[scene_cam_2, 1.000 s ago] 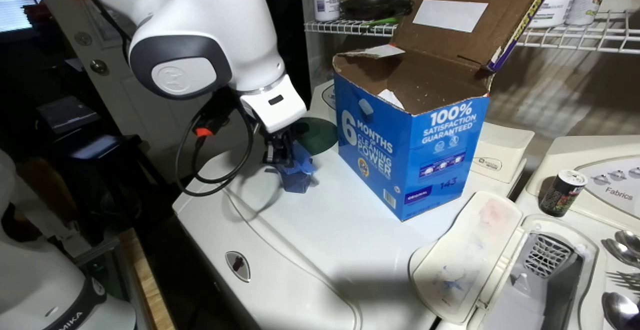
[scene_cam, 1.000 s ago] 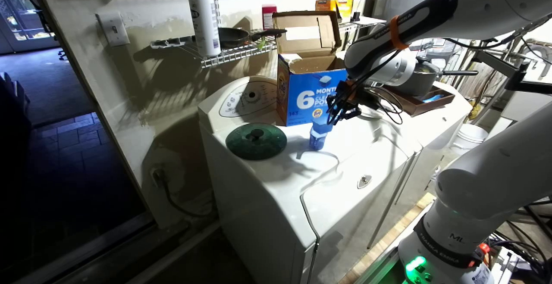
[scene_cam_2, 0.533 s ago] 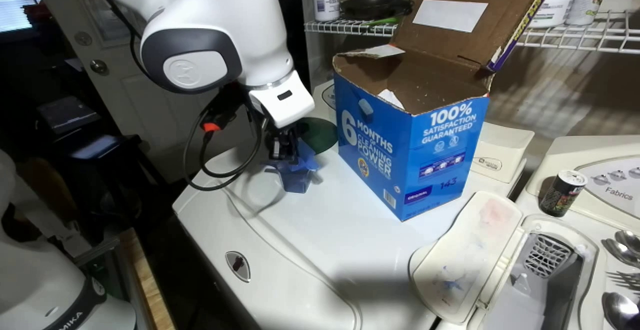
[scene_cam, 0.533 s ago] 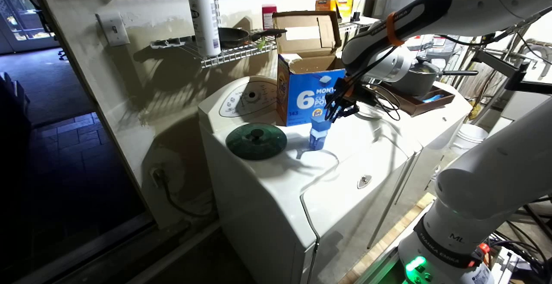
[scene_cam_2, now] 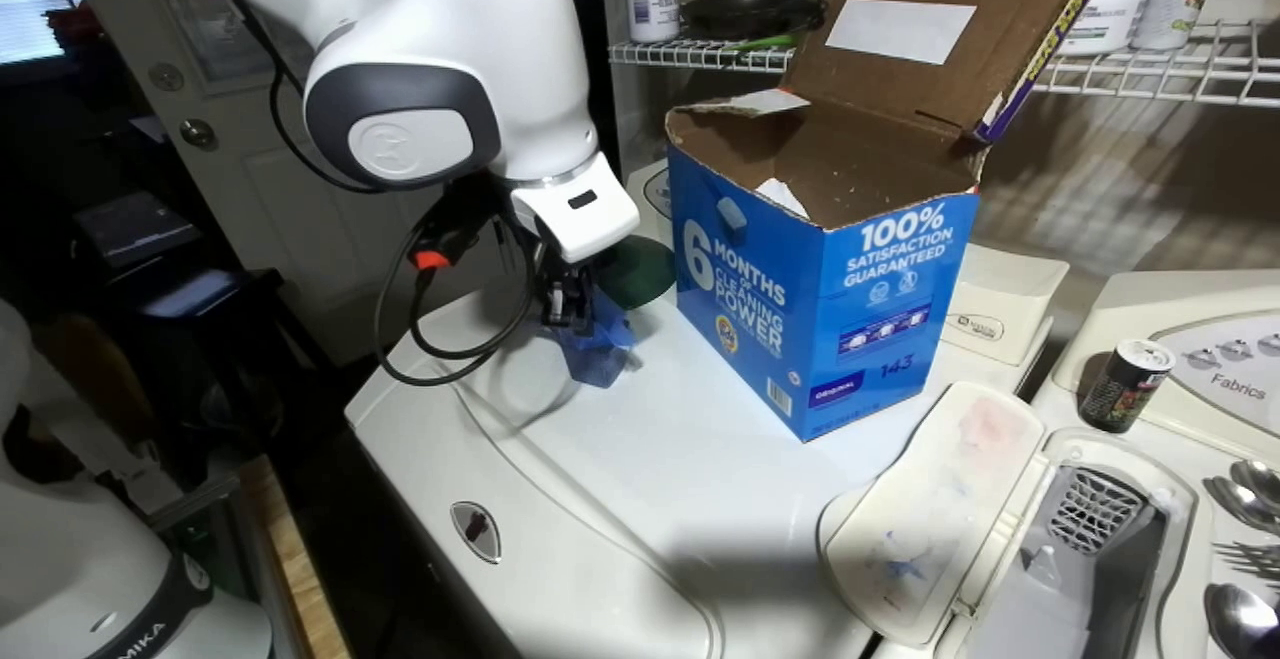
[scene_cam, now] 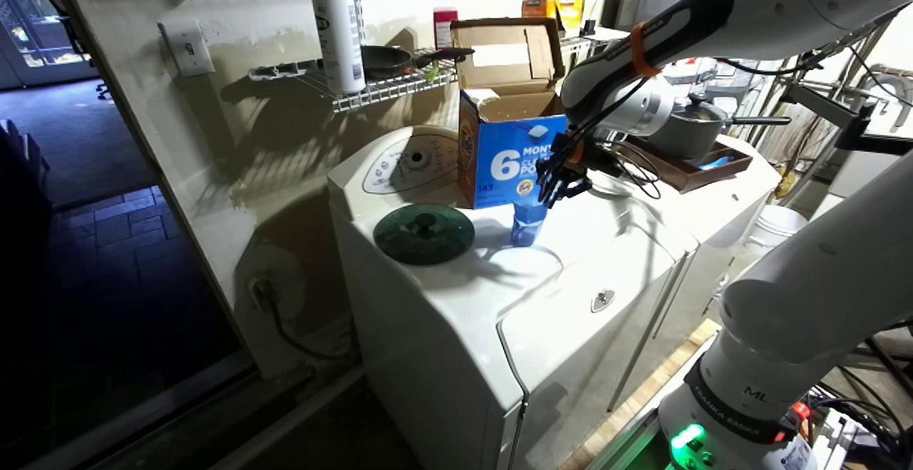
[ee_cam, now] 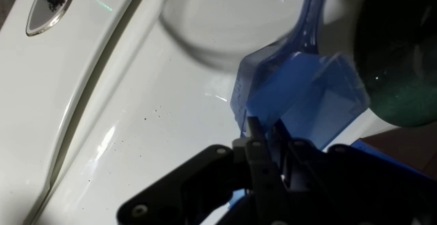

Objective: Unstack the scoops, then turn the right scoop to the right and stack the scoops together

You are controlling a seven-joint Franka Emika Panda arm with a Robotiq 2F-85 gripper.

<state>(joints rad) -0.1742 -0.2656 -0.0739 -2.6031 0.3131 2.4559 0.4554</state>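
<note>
Two translucent blue scoops are together on the white washer top. The upper scoop (ee_cam: 317, 95) sits tilted over and partly in the lower scoop (ee_cam: 240, 81). In an exterior view the upper scoop (scene_cam: 529, 210) is directly above the lower scoop (scene_cam: 526, 235). The lower scoop also shows in an exterior view (scene_cam_2: 598, 367). A blue handle (ee_cam: 312, 16) points toward the top of the wrist view. My gripper (ee_cam: 267, 129) is shut on the upper scoop, with its fingers close together and blue plastic between them. The gripper (scene_cam_2: 568, 324) hides part of the upper scoop.
The blue box marked "6" (scene_cam_2: 750, 289) stands open beside the scoops. A round dark green lid (scene_cam: 424, 235) with a black knob lies on the other side. A wire shelf (scene_cam: 385, 92) hangs behind. The washer's raised lid seam (ee_cam: 92, 71) runs in front.
The arm has shifted a little, toward the box side. The upper scoop has come down closer onto the lower scoop, and the lower scoop has turned or tilted slightly.
</note>
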